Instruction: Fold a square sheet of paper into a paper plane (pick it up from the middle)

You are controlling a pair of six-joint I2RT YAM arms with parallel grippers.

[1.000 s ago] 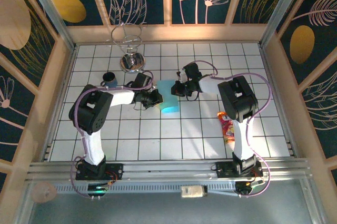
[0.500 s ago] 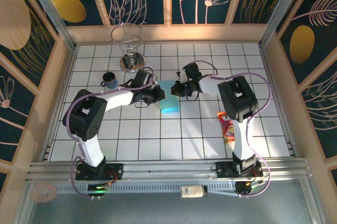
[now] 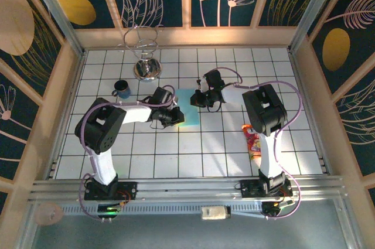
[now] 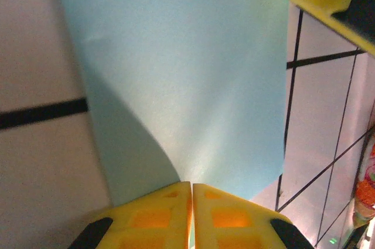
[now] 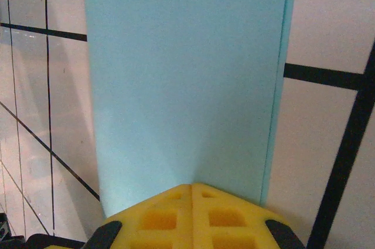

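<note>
I see light-blue sheet of paper (image 3: 190, 114) folded double on tiled table (image 3: 222, 149), left gripper (image 4: 191, 187) shut and sliding along its left edge, right gripper (image 5: 192, 189) clamped tight on its far edge

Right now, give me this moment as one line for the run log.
left gripper: shut, empty, sliding along square sheet of paper | right gripper: shut on the same sheet, opposite side | sheet: folded double, two layers visible along one edge

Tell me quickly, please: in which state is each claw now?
Left claw: closed, empty, rubbing along the sheet of paper.
Right claw: closed, apparently pinching the same sheet of paper.
</note>
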